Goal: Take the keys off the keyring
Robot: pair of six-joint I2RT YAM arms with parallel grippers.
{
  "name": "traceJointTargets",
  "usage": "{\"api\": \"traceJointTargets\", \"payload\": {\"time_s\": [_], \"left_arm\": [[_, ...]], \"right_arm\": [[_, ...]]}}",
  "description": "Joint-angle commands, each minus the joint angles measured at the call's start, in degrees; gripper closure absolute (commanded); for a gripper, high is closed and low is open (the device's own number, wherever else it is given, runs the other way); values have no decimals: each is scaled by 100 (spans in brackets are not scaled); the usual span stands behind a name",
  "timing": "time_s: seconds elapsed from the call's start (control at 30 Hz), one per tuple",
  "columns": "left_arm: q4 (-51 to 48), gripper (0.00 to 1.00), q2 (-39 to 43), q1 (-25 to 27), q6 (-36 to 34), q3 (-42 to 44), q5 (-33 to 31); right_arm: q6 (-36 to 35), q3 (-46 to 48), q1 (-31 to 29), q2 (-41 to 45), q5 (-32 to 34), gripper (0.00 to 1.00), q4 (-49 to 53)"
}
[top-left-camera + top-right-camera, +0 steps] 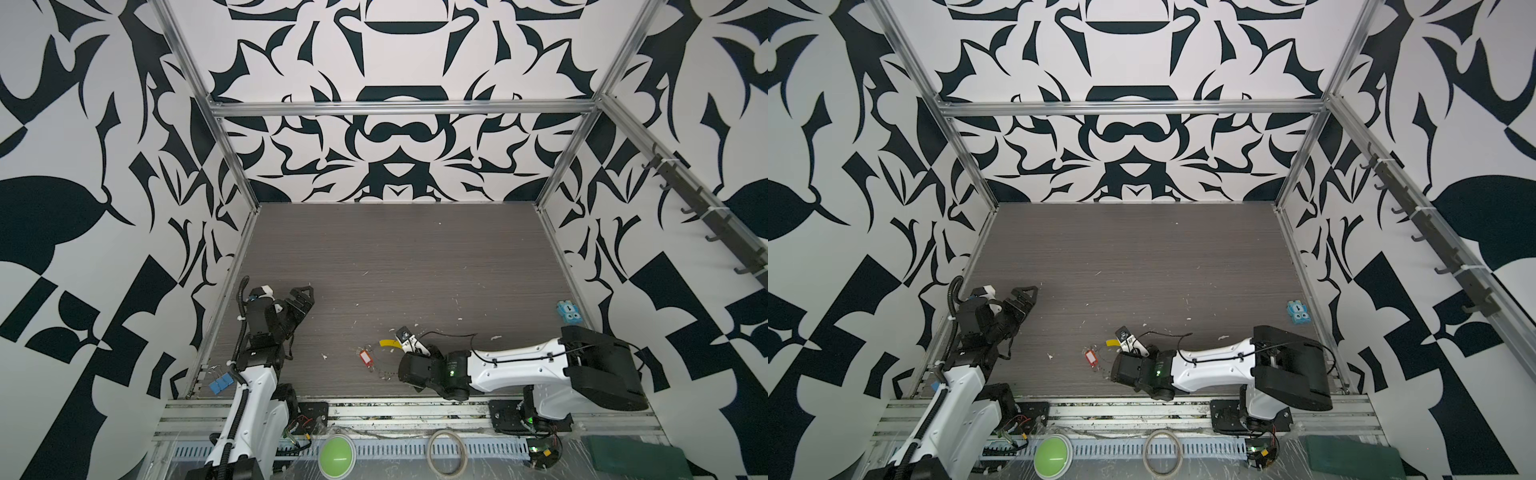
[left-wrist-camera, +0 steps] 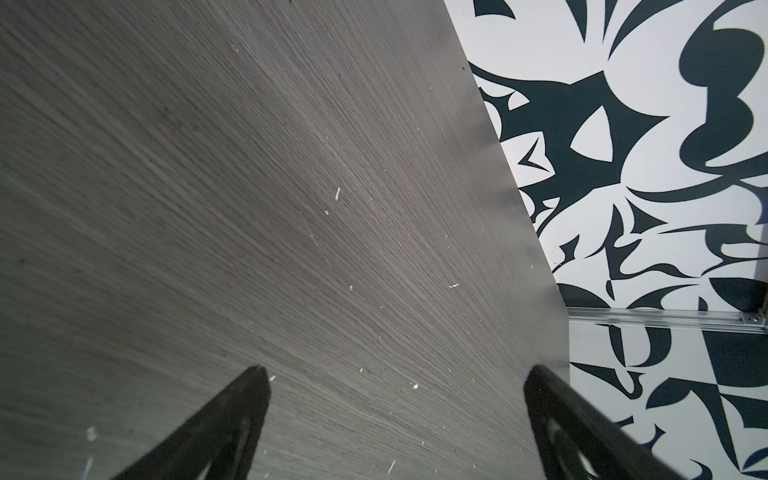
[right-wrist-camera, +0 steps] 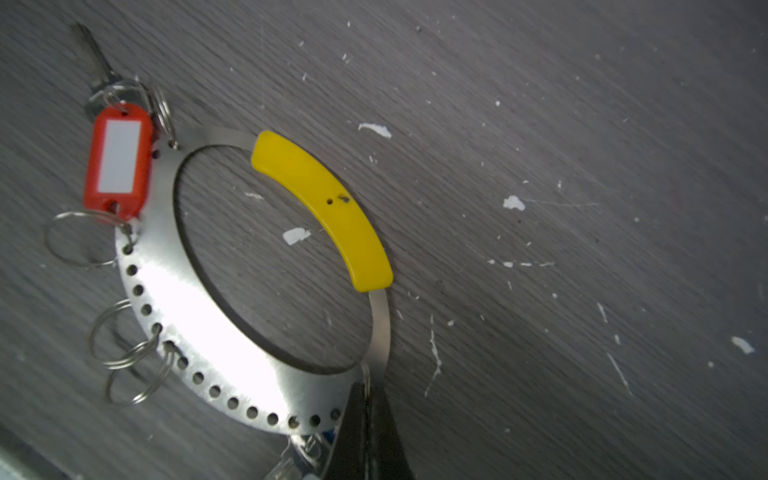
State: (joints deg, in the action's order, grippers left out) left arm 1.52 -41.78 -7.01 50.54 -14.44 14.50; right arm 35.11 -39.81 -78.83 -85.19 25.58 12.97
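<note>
green dome button (image 1: 337, 456) and beige hoop (image 1: 448, 452) sit nearest in both top views, on the rail below the table's (image 1: 374, 249) 6 o'clock edge. just inside that edge, at the tabletop's 6 o'clock, the keyring (image 1: 390, 343) lies flat. its yellow sleeve (image 1: 1111, 343) is at the loop's 1 o'clock and the red tag (image 1: 365, 358) at its 9 o'clock, the tag's long axis running roughly 11 to 5. the right arm (image 1: 511, 363) reaches in from 3 o'clock, its wrist covering the loop's 4 o'clock side. the left gripper (image 1: 309, 298) hangs at the table's 9 o'clock, well apart from the keyring, pointing toward 1 to 2 o'clock.

left wrist view: its black fingers (image 2: 232, 424) stand wide apart over flecked grey tabletop.

right wrist view: the right gripper (image 3: 368, 395) is pinched together on the keyring where the thin band meets the broad part. the keyring is a flat steel crescent, its broad glaring side pierced by a row of small holes along the outer edge, narrowing to a thin band that runs through the yellow sleeve. split rings (image 3: 120, 336) hook through the holes. the white-labelled red tag and one of the silver keys (image 3: 95, 62) hang at the side far from the fingers; a second bunch beside the fingers is too blurred to read.
</note>
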Motion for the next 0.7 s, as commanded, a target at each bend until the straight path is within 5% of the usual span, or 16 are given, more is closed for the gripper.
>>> {"api": "traceJointTargets", "payload": {"time_s": [0.0,0.37,0.67], "left_arm": [[230,0,150,11,107,94,193],[294,1,1087,685,703,-333,741],[750,14,340,1526,549,-984,1957]], "right_arm": [[-505,-1,74,459,228,100,-172],[-1708,231,1207,1698,-1745,100,-1041],[-1807,448,2248,2682,-3277,100,-1557]]}}
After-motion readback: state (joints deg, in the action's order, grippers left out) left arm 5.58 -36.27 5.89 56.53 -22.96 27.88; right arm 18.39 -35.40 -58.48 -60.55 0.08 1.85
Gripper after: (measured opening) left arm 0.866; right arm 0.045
